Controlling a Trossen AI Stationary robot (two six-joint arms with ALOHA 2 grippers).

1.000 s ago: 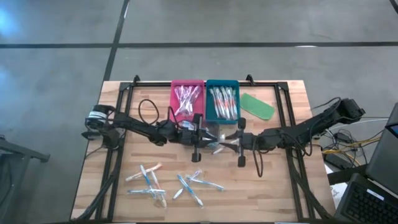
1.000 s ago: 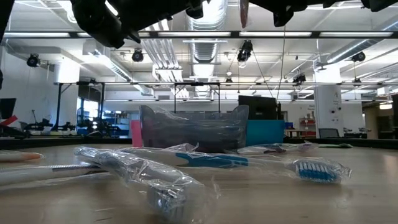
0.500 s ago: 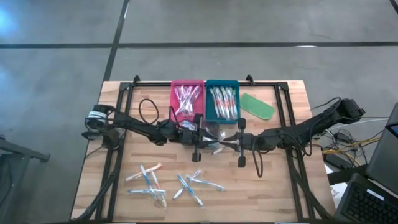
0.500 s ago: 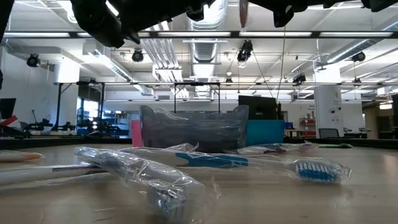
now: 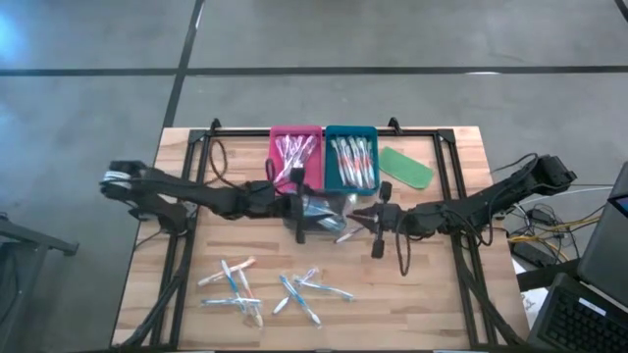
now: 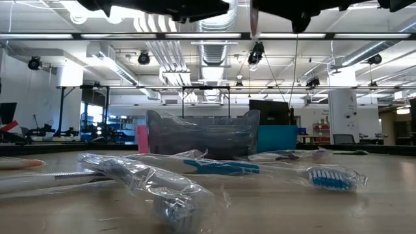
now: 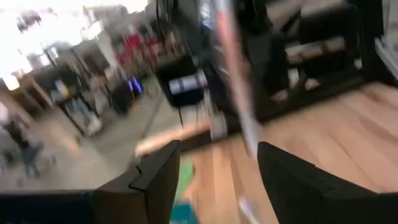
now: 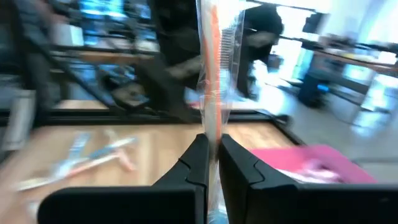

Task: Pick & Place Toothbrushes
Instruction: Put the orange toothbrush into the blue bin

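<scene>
From above we see both arms meeting at the middle of the table (image 5: 461,147), just near of two trays: a pink tray (image 5: 295,157) on the left and a teal tray (image 5: 351,157) on the right, each filled with wrapped toothbrushes whose number we cannot count. The left gripper (image 5: 300,209) sits over a clear grey tray; whether it grips anything we cannot tell here. The right gripper (image 5: 374,218) faces it, with a wrapped toothbrush (image 5: 345,233) between the two. A flat green piece (image 5: 406,167) lies right of the teal tray. On the near part of the table loose toothbrushes (image 5: 235,284) lie in two clusters, roughly seven in all; the left and right margins stay bare.

The low view cuts both arms off at the top edge; a blue-handled toothbrush (image 6: 260,170) in wrap lies across the foreground.

The left wrist view is blurred; its fingers (image 7: 155,180) stand apart, nothing clearly between them.

In the right wrist view the fingers (image 8: 199,165) press together on an upright orange wrapped toothbrush (image 8: 211,74).
</scene>
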